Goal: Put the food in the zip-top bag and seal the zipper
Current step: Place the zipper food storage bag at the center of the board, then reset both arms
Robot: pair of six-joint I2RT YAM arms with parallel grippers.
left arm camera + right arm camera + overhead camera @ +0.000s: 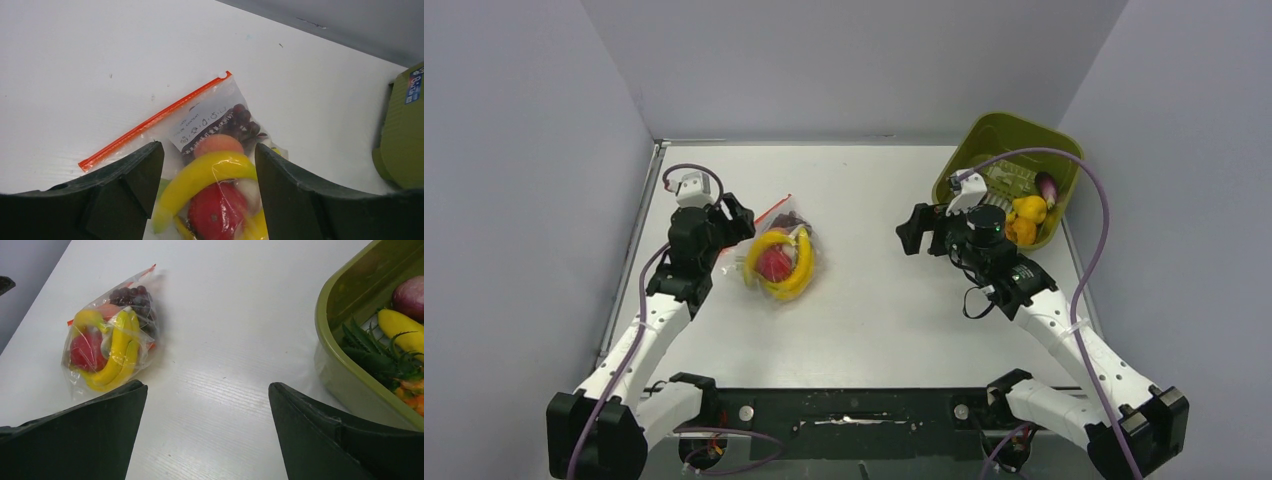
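On the left half of the white tabletop [874, 310] lies the zip-top bag [782, 260], flat, with food inside: yellow bananas [799, 265] curled around a red round fruit [772, 265], plus a peach [217, 145] and dark grapes [132, 297]. The orange-red zipper [155, 120] runs straight along the bag's far-left edge, a small white slider at its far end. The left hand [734, 222] hovers just beside the bag, fingers spread and gripping nothing. The right hand [911, 232] is released wide and empty, near the olive-green bin [984, 135], which holds more toy produce.
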